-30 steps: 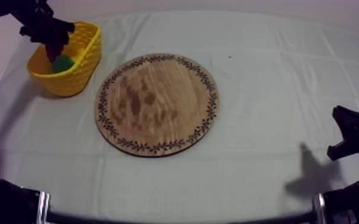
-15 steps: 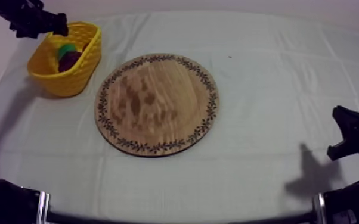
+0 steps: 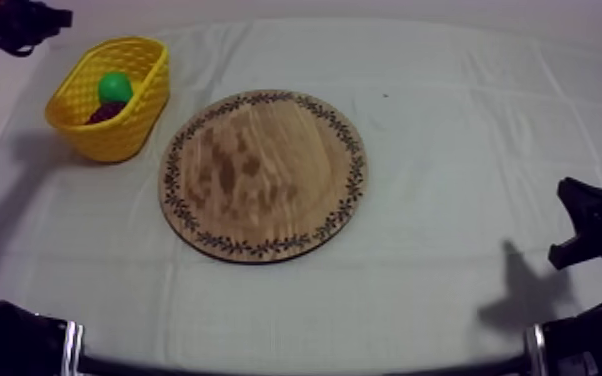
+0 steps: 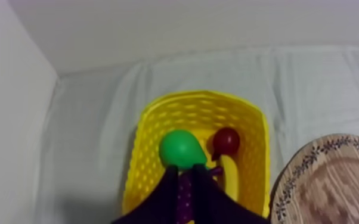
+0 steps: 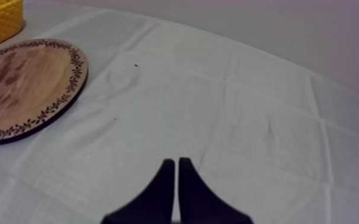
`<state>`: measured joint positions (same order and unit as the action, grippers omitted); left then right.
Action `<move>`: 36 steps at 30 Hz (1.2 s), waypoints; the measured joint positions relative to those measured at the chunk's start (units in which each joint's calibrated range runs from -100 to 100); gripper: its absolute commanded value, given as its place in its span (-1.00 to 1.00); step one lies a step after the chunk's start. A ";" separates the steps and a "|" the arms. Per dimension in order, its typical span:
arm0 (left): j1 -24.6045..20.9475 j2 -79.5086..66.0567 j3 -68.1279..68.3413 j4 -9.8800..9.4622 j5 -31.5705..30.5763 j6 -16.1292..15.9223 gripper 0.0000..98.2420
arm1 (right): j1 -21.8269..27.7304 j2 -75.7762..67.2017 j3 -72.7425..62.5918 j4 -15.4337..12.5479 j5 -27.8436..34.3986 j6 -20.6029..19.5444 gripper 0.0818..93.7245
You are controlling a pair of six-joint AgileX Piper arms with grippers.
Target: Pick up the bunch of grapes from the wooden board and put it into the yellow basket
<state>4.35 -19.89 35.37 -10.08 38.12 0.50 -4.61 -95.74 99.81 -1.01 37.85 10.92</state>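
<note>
Sitting in the yellow basket [image 3: 125,138] under my left jaws, nearly shut, the bunch of grapes [image 3: 106,112] looks dropped off; right jaws are together; next, bring the arm home.

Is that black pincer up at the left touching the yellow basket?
Apart. In the top view the left pincer hangs up and to the side of the yellow basket, with a plain gap between its tips and the basket's rim.

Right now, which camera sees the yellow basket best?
The left wrist view: it is close and looks straight down into the yellow basket. The top view shows it small, beside the wooden board. The right wrist view catches one corner.
</note>
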 measured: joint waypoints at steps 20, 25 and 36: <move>-1.84 -46.47 38.20 2.23 -6.05 -1.58 -1.00 | 0.00 0.00 0.00 0.00 0.00 0.00 -0.99; -2.57 -58.86 48.21 2.99 -6.14 -1.70 -1.00 | 0.00 0.00 0.00 0.00 0.00 0.00 -0.99; -3.87 -77.56 63.27 5.95 -7.54 -6.20 -1.00 | 0.00 0.00 0.00 0.00 0.00 0.00 -0.99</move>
<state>0.49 -97.45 98.64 -4.13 30.57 -5.70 -4.61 -95.74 99.81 -1.01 37.85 10.92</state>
